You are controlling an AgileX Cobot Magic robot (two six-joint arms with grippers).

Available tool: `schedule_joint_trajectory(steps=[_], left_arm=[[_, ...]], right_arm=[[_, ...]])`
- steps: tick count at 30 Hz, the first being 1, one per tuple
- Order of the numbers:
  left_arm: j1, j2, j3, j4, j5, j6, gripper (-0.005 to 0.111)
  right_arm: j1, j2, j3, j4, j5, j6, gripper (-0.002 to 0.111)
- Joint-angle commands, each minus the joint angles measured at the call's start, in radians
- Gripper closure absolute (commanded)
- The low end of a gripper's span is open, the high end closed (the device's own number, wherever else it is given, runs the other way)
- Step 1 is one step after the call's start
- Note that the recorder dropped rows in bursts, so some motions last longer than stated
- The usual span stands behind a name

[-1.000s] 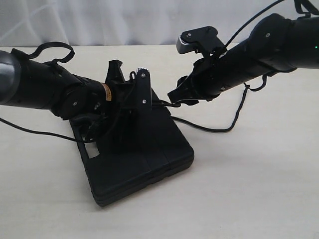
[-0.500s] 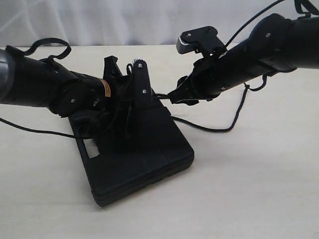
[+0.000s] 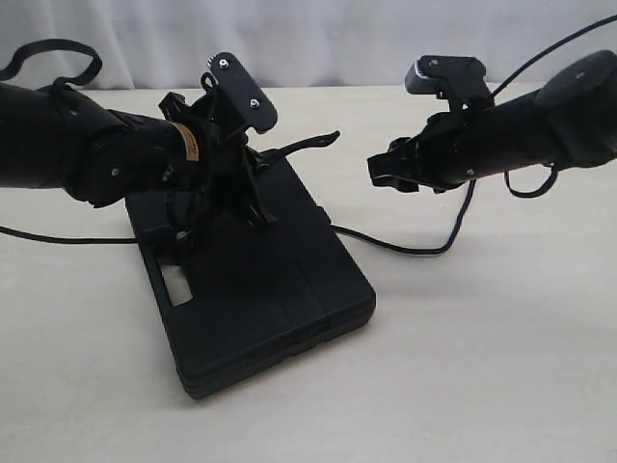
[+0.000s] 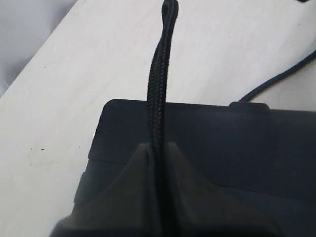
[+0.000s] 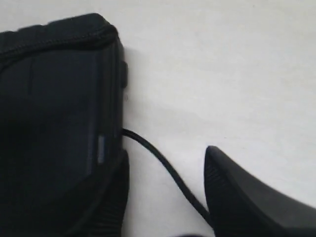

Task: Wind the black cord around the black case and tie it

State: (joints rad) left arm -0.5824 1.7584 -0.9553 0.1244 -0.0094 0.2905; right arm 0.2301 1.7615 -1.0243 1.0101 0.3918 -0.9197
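Left wrist view: left fingers (image 4: 131,190) clench the black cord (image 4: 158,89) above the black case (image 4: 222,143), probably for tying; right fingers (image 5: 247,197) hang released.

Both arms are bulky, round, matte black. The left arm (image 3: 87,159) wears an orange label (image 3: 185,143) near the wrist. Silver screws (image 3: 255,103) dot its angled bracket (image 3: 236,89), and a thin black cable (image 3: 58,43) loops behind. The right arm (image 3: 525,130) looks plainer. The right gripper (image 5: 165,154) has ribbed fingers (image 5: 232,192).

One case (image 3: 260,309), one cord (image 4: 158,98), two tools (image 4: 157,150) (image 5: 167,150)
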Motion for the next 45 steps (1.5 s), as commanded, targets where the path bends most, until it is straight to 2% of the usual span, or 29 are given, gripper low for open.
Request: schedule_joint_trajectory(steps=[1, 2, 3, 4, 7, 14, 20, 29, 32, 36, 38, 45], left_arm=[[-0.011, -0.048, -0.005, -0.006, 0.009, -0.031, 0.107], [-0.019, -0.054, -0.005, -0.006, 0.009, -0.031, 0.107], [-0.032, -0.061, -0.005, 0.004, 0.009, -0.029, 0.107], [-0.036, -0.063, -0.005, 0.017, 0.015, -0.027, 0.107], [-0.044, -0.063, -0.005, 0.017, 0.009, -0.027, 0.107], [-0.046, -0.071, -0.005, 0.014, -0.005, -0.029, 0.107], [-0.046, -0.101, -0.005, 0.014, 0.023, -0.029, 0.107], [-0.055, -0.101, -0.005, 0.014, 0.034, -0.029, 0.107], [-0.071, -0.101, -0.005, 0.014, 0.026, -0.029, 0.107], [-0.082, -0.101, -0.005, 0.014, 0.022, -0.027, 0.107], [-0.082, -0.101, -0.005, 0.014, 0.022, -0.027, 0.107], [-0.082, -0.101, -0.005, 0.014, 0.022, -0.027, 0.107]], right_arm=[[-0.012, 0.006, 0.021, 0.422, 0.09, -0.402, 0.062], [-0.018, 0.014, 0.03, 0.509, 0.119, -0.476, 0.062], [-0.039, 0.037, 0.047, 0.681, 0.244, -0.64, 0.062], [-0.055, 0.051, 0.059, 0.734, 0.318, -0.69, 0.062], [-0.102, 0.095, 0.068, 0.734, 0.459, -0.723, 0.062], [-0.146, 0.184, 0.057, 0.734, 0.454, -0.716, 0.062], [-0.146, 0.226, 0.018, 0.734, 0.585, -0.694, 0.062], [-0.146, 0.283, -0.063, 0.734, 0.631, -0.635, 0.062], [-0.146, 0.299, -0.091, 0.734, 0.628, -0.586, 0.062], [-0.146, 0.313, -0.116, 0.734, 0.508, -0.546, 0.062], [-0.146, 0.323, -0.129, 0.734, 0.503, -0.53, 0.062], [-0.146, 0.34, -0.144, 0.734, 0.635, -0.5, 0.062]])
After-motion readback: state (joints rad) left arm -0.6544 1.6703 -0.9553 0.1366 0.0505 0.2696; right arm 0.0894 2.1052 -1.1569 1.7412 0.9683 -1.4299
